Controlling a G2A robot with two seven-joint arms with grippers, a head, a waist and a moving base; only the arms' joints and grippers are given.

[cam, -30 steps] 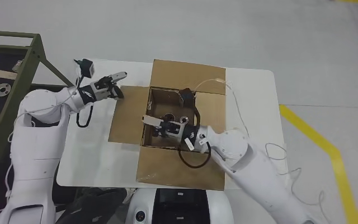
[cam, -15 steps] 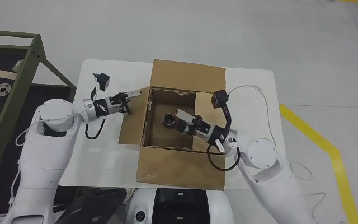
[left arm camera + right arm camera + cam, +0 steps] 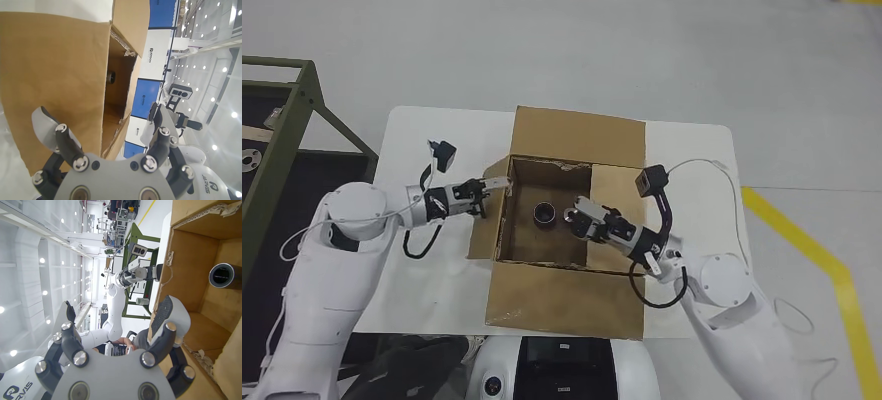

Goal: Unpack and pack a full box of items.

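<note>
An open cardboard box (image 3: 542, 255) stands in the middle of the white table (image 3: 412, 290). A dark cylinder (image 3: 543, 213) lies on its floor, also seen as the cylinder (image 3: 221, 277) and the cylinder (image 3: 111, 76). My left gripper (image 3: 492, 187) is open at the box's left flap (image 3: 480, 225), which tilts downward. In the left wrist view the left gripper (image 3: 100, 117) straddles the left flap's (image 3: 56, 66) edge. My right gripper (image 3: 577, 214) is open above the box, just right of the cylinder, with nothing in it. The right gripper (image 3: 117, 311) has one finger (image 3: 166, 311) over the box wall.
The far flap and the near flap lie spread out flat; the right flap is folded in over the box. A green metal frame (image 3: 287, 100) stands off the table's left side. Bare tabletop lies left and right of the box.
My left gripper moved right to the box's left flap, and the flap sank from flat to tilted. My right arm drew back to the right, uncovering the cylinder.
</note>
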